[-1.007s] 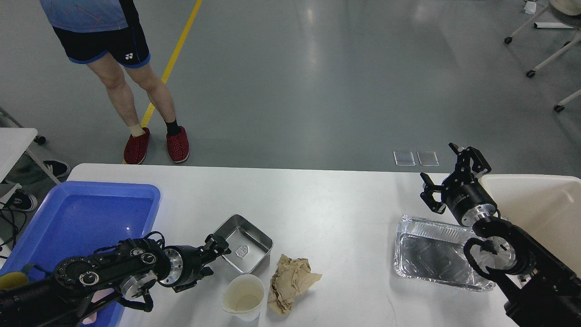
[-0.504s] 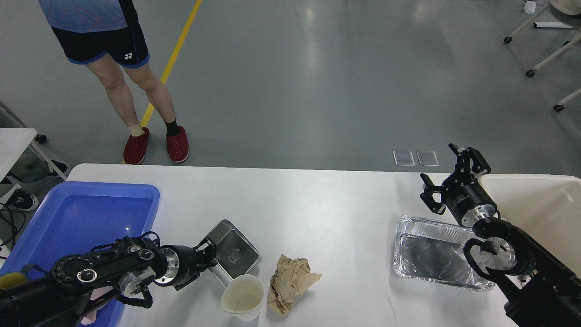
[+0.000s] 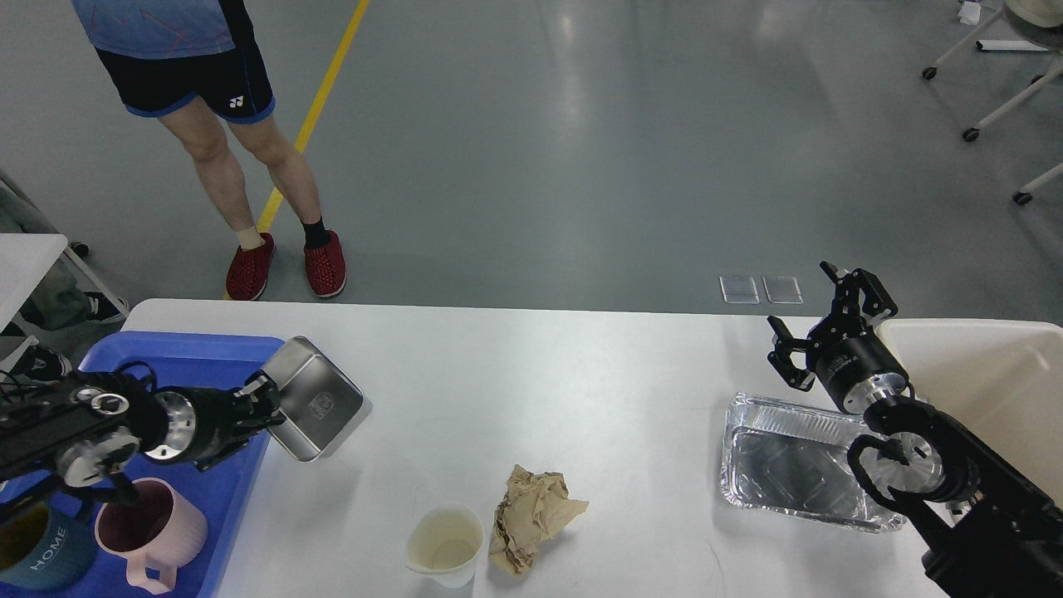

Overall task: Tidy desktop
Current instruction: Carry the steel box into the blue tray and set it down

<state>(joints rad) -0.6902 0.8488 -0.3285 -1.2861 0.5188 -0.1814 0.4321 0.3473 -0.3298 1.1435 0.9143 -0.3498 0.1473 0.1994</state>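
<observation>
The white desktop [image 3: 581,374] fills the lower view. My left gripper [image 3: 264,397] is shut on the edge of a small square steel tray [image 3: 318,400], held tilted in the air above the right rim of the blue bin [image 3: 178,353]. A paper cup [image 3: 446,541] and a crumpled brown paper [image 3: 533,515] lie near the front middle. A foil tray [image 3: 793,465] lies at the right. My right gripper [image 3: 818,320] is open and empty, raised just behind the foil tray.
The blue bin holds a pink mug [image 3: 149,527] and a teal mug [image 3: 37,561]. A cream bin [image 3: 988,382] stands at the far right. A person [image 3: 208,124] stands beyond the table's far left corner.
My left gripper lifted the steel tray off the desktop and carried it left and up to the blue bin's rim. The right arm has not moved.
</observation>
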